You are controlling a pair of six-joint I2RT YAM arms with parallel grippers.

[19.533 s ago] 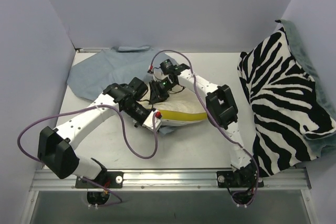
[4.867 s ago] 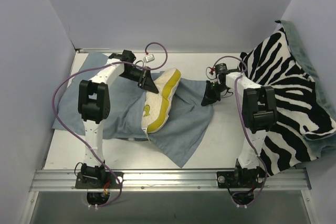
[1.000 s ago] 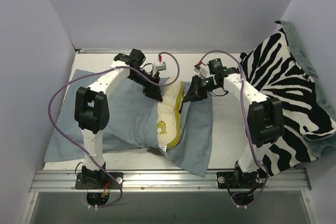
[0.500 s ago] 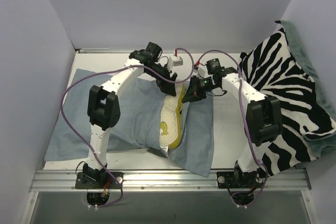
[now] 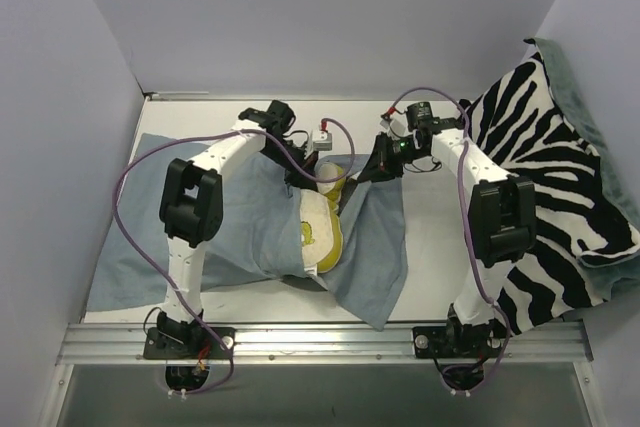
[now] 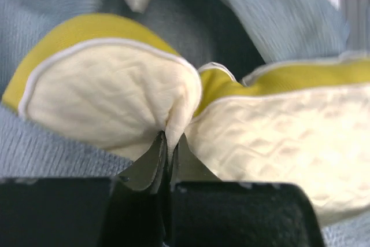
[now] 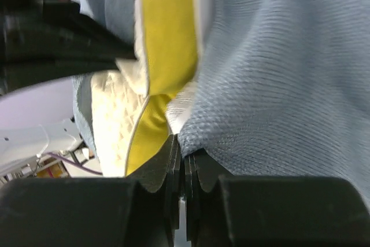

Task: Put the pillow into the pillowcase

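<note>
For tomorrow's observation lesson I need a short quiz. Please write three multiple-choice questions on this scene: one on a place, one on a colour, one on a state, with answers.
1. Where does the black-and-white striped cloth lie?
A. at the right side of the table
B. at its left side
C. on the floor

2. What colour is the edge band of the pillow?
A. red
B. yellow
C. green

3. How is the left claw?
A. wide open in the air
B. shut on the pillow
C. shut on a cable

Answers:
1 A, it is heaped at the right edge.
2 B, the band shows yellow in every view.
3 B, it pinches a fold of cream fabric.
</note>
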